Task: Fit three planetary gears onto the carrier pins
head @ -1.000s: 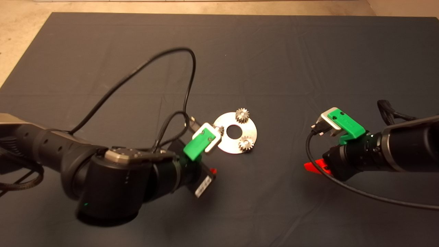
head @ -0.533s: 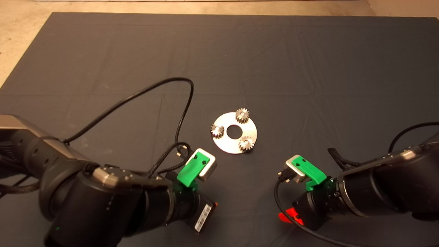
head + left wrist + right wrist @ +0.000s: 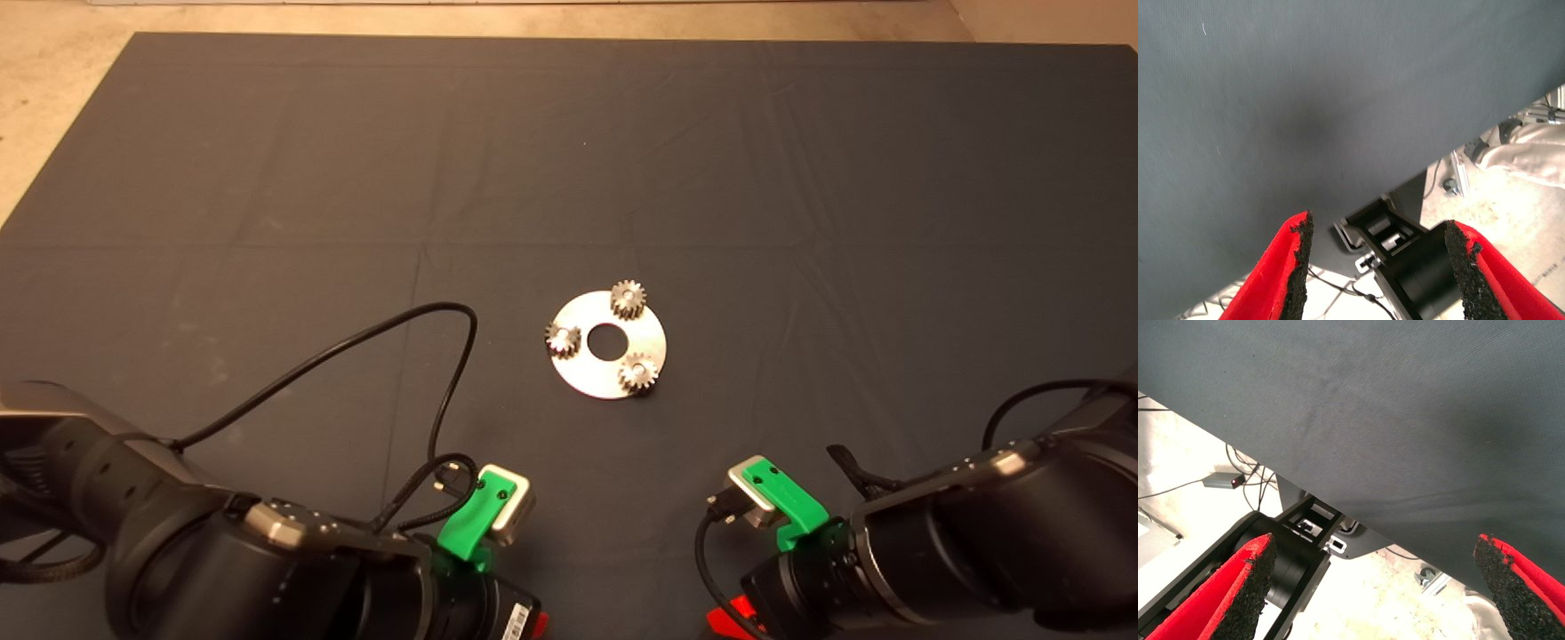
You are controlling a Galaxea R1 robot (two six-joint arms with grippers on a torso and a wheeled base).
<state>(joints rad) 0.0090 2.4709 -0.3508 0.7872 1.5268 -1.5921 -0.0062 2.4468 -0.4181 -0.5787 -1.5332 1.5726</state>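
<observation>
From above, all three planetary gears (image 3: 628, 300) (image 3: 562, 338) (image 3: 638, 372) sit on their carrier pins on the disc (image 3: 613, 378), mid-bench (image 3: 267, 178). Left hand (image 3: 1375, 267) and right hand (image 3: 1371, 587) are parked at the near edge. Only the wrist cams show them empty, fingers partly open over mat and floor.

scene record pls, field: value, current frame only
surface: dark mat
carrier: shiny disc with centre hole, mid-mat
gears: three planetary gears on the disc, spaced around the hole: far gear, left gear, near gear
carrier pins: none bare; each sits in a gear's bore
loose gears: none seen
left gripper: open, empty, at the mat's near edge, lower left
right gripper: open, empty, at the mat's near edge, lower right
task state: looks complete
</observation>
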